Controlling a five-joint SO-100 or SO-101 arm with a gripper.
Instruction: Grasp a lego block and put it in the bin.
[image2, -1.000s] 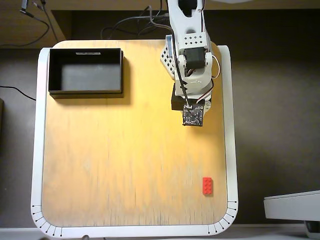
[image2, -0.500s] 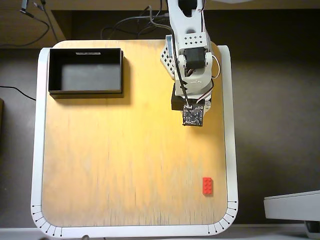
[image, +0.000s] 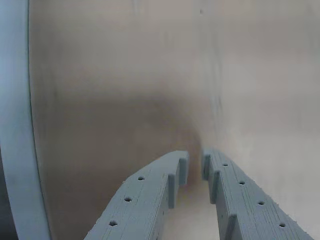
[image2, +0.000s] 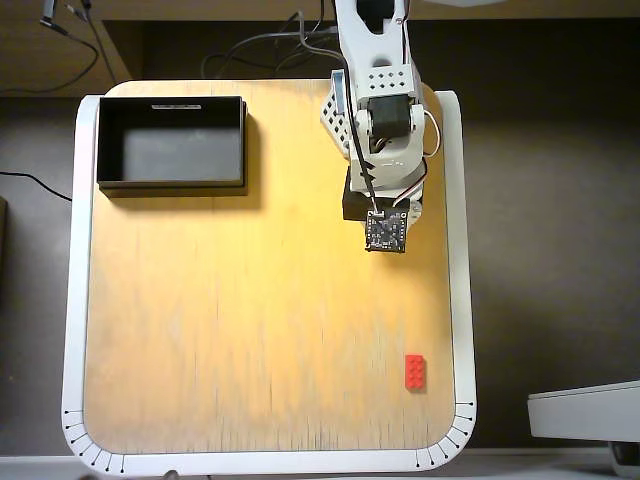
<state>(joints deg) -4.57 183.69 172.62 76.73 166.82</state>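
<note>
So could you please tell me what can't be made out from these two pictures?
- Gripper: the overhead view hides its fingers under the arm's own wrist.
- Lego block: outside the wrist view's frame, which shows only bare table.
- Bin: also outside the wrist view.
- Arm base: cut off by the overhead view's top edge.

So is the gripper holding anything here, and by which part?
Nothing. In the wrist view the gripper has a narrow empty gap; overhead, the lego block lies untouched on the table.
</note>
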